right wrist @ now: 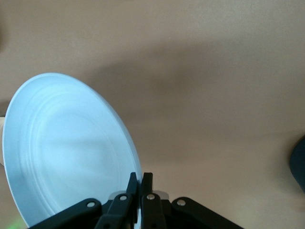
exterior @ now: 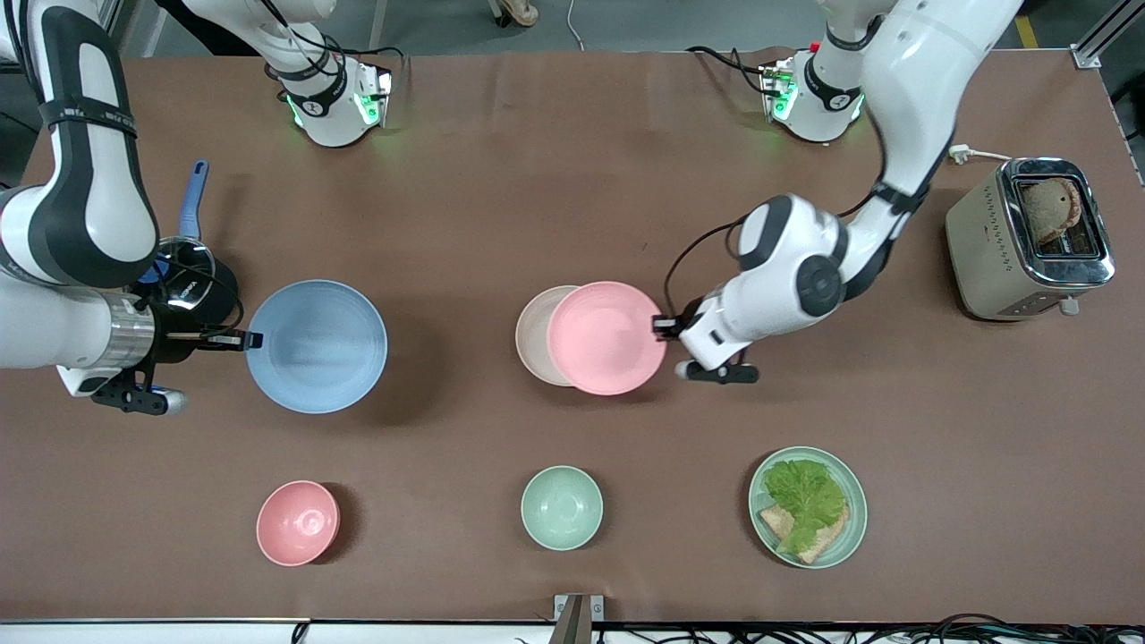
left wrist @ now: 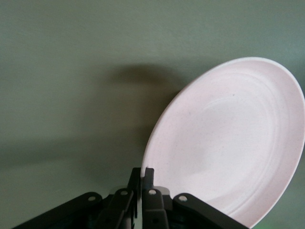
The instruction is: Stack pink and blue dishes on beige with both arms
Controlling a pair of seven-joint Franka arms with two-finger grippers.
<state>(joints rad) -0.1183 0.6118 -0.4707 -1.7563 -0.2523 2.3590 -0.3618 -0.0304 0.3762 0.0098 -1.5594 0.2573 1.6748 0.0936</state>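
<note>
Brown table [exterior: 555,179]; toaster [exterior: 1029,237] at left-arm end.

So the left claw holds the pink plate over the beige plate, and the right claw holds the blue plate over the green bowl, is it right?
Not quite. The left claw does hold the pink plate over the beige plate, but the right claw holds the blue plate over bare table, as the front view shows. The green bowl sits elsewhere.

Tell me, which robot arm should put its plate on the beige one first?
Probably the left. The left gripper pinches the pink plate, already over most of the beige plate. The right gripper pinches the blue plate, off toward the right arm's end.
</note>
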